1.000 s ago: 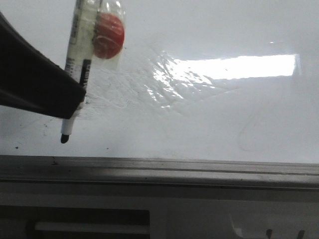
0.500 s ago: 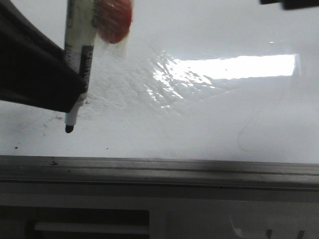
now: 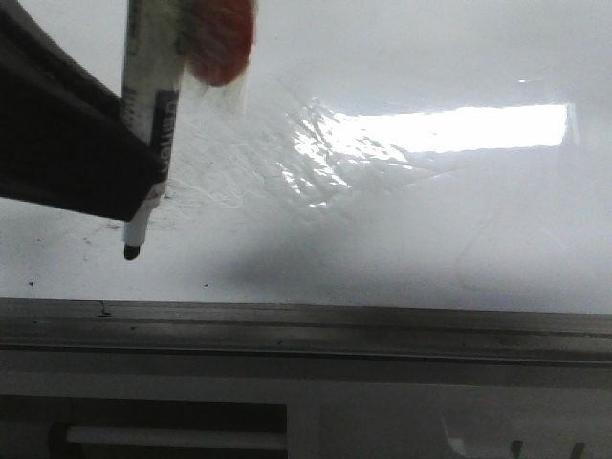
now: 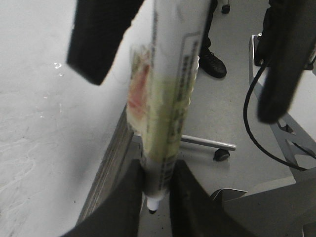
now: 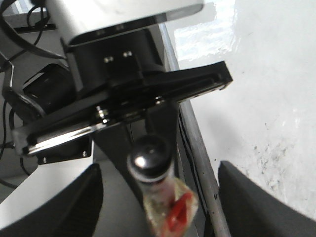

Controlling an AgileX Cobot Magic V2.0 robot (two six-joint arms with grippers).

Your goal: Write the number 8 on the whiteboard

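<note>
Left gripper (image 4: 154, 190) jaws clamp upright marker (image 3: 148, 105), tip near whiteboard (image 3: 402, 220) front-left edge | right gripper (image 5: 163, 197) jaws spread wide around marker's upper end

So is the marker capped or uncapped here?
Uncapped: the marker's bare black tip points down at the whiteboard, clamped in the left gripper.
</note>
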